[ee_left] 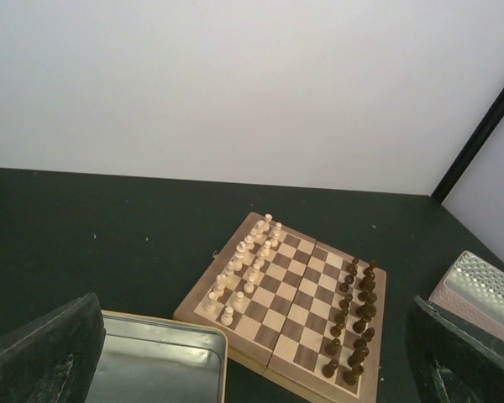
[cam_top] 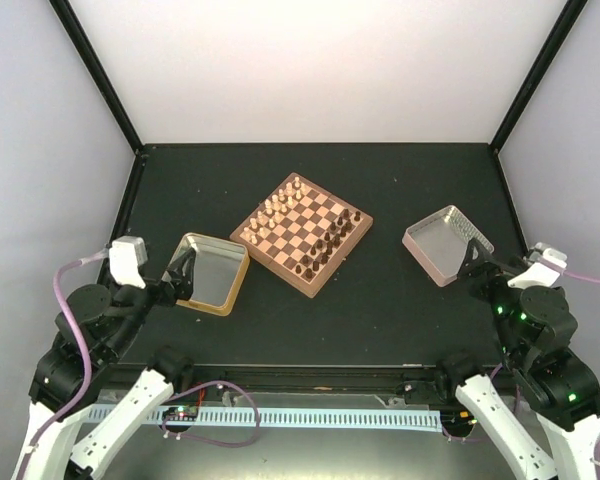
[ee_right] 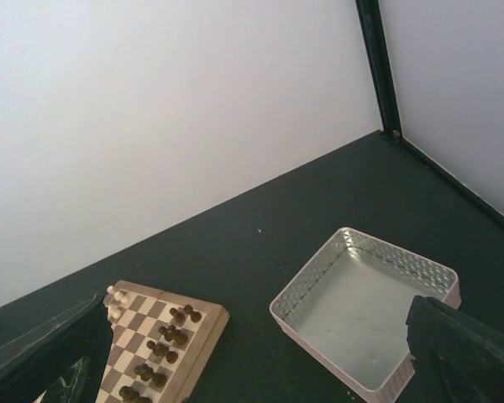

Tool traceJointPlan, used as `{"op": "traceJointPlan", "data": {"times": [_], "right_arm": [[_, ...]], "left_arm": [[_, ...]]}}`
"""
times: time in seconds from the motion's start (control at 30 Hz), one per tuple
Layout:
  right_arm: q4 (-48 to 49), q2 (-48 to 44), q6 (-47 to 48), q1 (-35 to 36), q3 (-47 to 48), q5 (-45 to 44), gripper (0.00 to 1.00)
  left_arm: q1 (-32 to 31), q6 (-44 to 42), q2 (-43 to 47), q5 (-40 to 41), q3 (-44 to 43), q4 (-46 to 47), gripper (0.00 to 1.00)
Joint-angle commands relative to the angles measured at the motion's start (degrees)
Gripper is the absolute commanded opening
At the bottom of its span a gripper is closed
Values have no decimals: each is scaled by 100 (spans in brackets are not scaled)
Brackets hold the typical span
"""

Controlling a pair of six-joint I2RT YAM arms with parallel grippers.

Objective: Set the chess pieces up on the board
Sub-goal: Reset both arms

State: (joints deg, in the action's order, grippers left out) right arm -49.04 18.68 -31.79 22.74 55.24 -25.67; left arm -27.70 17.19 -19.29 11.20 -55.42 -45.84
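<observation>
Now at the middle of the tabletop [cam_top: 400,175]: board [cam_top: 302,234], turned cornerwise, one corner toward the near edge. Dark chess pieces [cam_top: 332,239] upright on the board, in two rows along the side facing the tabletop's right edge. Pale chess pieces [cam_top: 277,209] upright in two rows along the opposite side, facing the far left corner, well apart from the dark ones with checkered squares between.

Gold-rimmed tray [cam_top: 210,308] left of the board, toward the near left corner, its nearest corner close to the board's rim. Pink tray [cam_top: 420,262] right of the board, toward the right edge, apart from the board.

Left claw [cam_top: 183,272] spread wide, pinching nothing, at the left side of the gold-rimmed tray, pointed toward the board. Seen from its wrist: fingers [ee_left: 42,357] at the two bottom corners, with a corner of the tray and the whole board between.

Right claw [cam_top: 475,268] likewise spread wide, pinching nothing, at the near right corner of the pink tray. Seen from its wrist: fingers [ee_right: 462,353] far apart, with the pink tray between and one end of the board at lower left.

Contact between either claw and its tray: cannot tell.
</observation>
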Motion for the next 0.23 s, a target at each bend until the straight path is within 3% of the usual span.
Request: {"op": "traceJointPlan", "data": {"times": [0.0, 0.2], "right_arm": [[-270, -4, -134, -15, 113, -328, 96], [-224, -8, -177, -18, 0, -205, 96]], "left_arm": [[11, -75, 159, 139, -181, -212, 99], [11, 11, 226, 125, -222, -305, 99]]}}
